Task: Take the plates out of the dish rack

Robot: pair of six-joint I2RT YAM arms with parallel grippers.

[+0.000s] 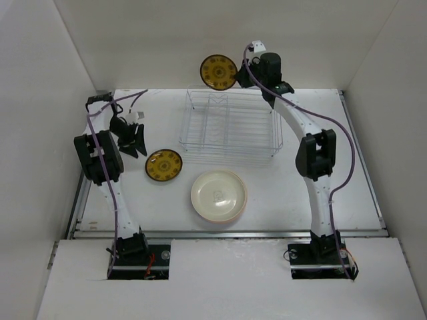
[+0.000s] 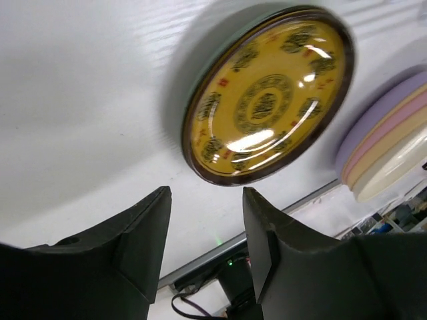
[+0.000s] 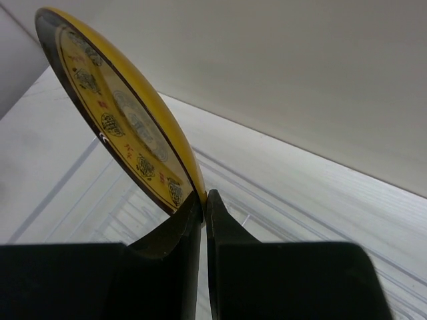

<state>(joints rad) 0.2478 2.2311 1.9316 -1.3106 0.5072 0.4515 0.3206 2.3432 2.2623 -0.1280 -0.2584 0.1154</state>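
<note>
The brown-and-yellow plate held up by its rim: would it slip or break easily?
Probably stiff: the held plate holds its shape though the right gripper pinches only its rim. Its glossy glaze looks slippery and might swivel. Looks ceramic-like, so may chip if dropped.

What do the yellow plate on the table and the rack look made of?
Yellow plate: glossy, probably glazed ceramic or melamine; bright glare spots on its printed face, dark brown rim. Rack: thin metal wire, silvery-white, likely coated or plated; the table shows through its open grid.
</note>
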